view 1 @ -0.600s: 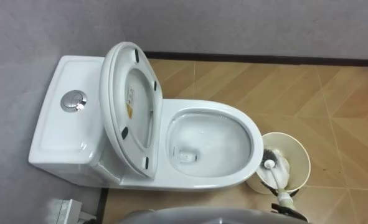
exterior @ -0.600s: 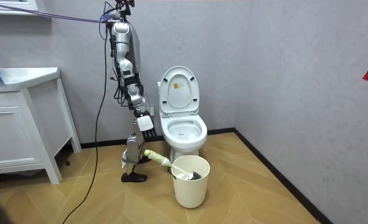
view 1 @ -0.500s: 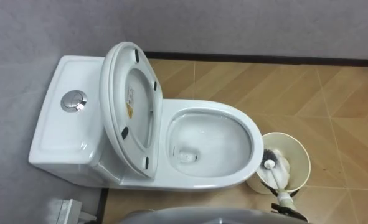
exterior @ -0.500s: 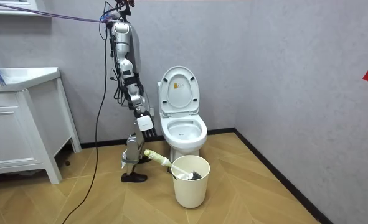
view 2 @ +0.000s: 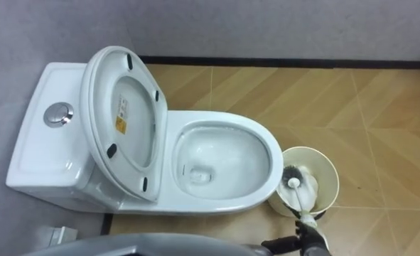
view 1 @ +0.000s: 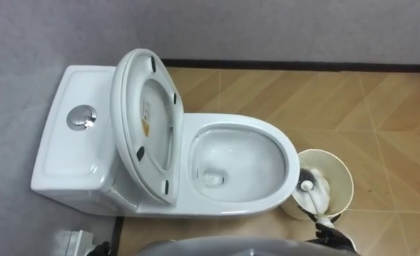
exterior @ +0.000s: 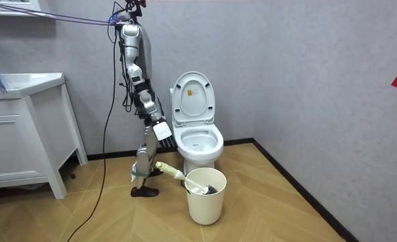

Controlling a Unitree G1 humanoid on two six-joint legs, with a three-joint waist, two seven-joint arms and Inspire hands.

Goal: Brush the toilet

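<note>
The toilet brush [view 2: 299, 202] is standing head-down in the cream bucket [view 2: 325, 162], which is sitting on the floor just beside the front of the toilet bowl [view 2: 274, 169], off to the robot's right. Its long axis is running from the dark bristles inside the bucket back over the near rim toward the robot, slanting a little rightward, so the grip end is pointing almost straight at the right hand [view 2: 308, 240] — the dark shape at the bottom edge of the eye views, lying over that end of the handle. Whether that hand is closing round the handle or merely hanging above it I cannot tell. The left hand [view 1: 100, 249] is just peeping in at the lower left, on the other side of the toilet from the bucket, so the right arm is plainly the nearer one. In my judgement the lift will need to follow the handle's slant before swinging left to the bowl, whose seat and lid [view 2: 121, 114] are standing raised against the tank [view 2: 39, 153]. The room view is adding height — the robot is standing beside the toilet on the room view's left, the handle is leaning out of the bucket toward its legs, and the tagged hand is appearing higher than the grip end, suggesting a gap to close. The eye views are giving the handle's line from above and the wet inside of the bowl.
</note>
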